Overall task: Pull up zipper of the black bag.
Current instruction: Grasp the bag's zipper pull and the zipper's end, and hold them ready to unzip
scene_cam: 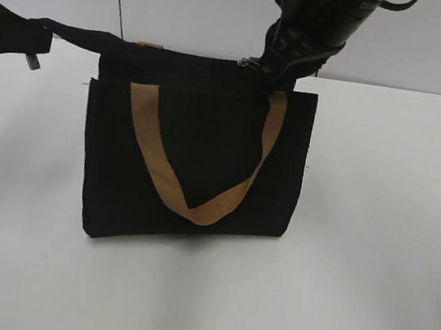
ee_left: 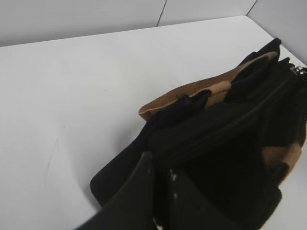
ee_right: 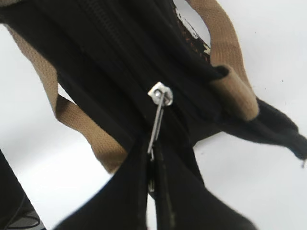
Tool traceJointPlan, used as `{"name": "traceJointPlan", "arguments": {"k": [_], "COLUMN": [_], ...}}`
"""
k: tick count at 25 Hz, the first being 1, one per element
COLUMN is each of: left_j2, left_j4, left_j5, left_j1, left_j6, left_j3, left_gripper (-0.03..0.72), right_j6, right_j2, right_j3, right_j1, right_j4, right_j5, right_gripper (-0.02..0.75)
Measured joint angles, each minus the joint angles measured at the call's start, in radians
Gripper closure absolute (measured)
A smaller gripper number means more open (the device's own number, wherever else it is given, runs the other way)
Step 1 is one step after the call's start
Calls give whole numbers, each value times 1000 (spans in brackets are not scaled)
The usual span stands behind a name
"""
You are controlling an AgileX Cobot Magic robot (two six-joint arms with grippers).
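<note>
The black bag (scene_cam: pixel 193 157) stands upright on the white table, a tan handle (scene_cam: pixel 191 202) hanging down its front. My left gripper (scene_cam: pixel 34 32) is shut on the bag's black top corner at the left and holds it stretched out; in the left wrist view its jaws (ee_left: pixel 160 167) pinch black fabric of the bag (ee_left: pixel 225 143). My right gripper (scene_cam: pixel 271 65) is at the bag's top edge on the right, shut on the silver zipper pull tab (ee_right: pixel 157 120), whose slider (ee_right: pixel 161 92) sits on the black zip line. The slider also shows in the exterior view (scene_cam: pixel 251 64).
The white table (scene_cam: pixel 375 236) extends all around the bag. A pale wall (scene_cam: pixel 185 4) with a thin dark cable stands behind. The second tan handle (ee_right: pixel 230 72) lies over the bag's far side.
</note>
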State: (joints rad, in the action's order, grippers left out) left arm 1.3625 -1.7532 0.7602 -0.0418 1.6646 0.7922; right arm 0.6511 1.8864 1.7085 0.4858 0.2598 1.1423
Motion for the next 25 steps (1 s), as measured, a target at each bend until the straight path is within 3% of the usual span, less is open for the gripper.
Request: {"name": "traceJointPlan", "arguments": {"k": [10, 12, 13, 15, 18, 20, 25], "left_j2": [47, 55, 59, 60, 60, 60, 60], "left_j4": [0, 0, 0, 1, 1, 1, 2], "left_j5": [-5, -17, -34, -79, -168, -226, -411], "left_j1": [4, 4, 3, -4, -5, -5, -5], "left_j6": [0, 1, 3, 6, 27, 29, 41], "left_j3": [0, 0, 0, 0, 0, 0, 0], "left_gripper": [694, 653, 594, 398, 155, 121, 131], "right_j6": [6, 6, 6, 5, 5, -4, -61], "right_j2": [-1, -1, -4, -12, -33, -53, -102], "right_j3": [0, 0, 0, 1, 1, 2, 2], "right_j1": [-54, -55, -59, -68, -72, -72, -72], "right_j4": [-21, -17, -27, -42, -54, -56, -70], "right_j5": [55, 58, 63, 65, 67, 70, 70], "right_gripper": [752, 727, 685, 533, 233, 138, 136]}}
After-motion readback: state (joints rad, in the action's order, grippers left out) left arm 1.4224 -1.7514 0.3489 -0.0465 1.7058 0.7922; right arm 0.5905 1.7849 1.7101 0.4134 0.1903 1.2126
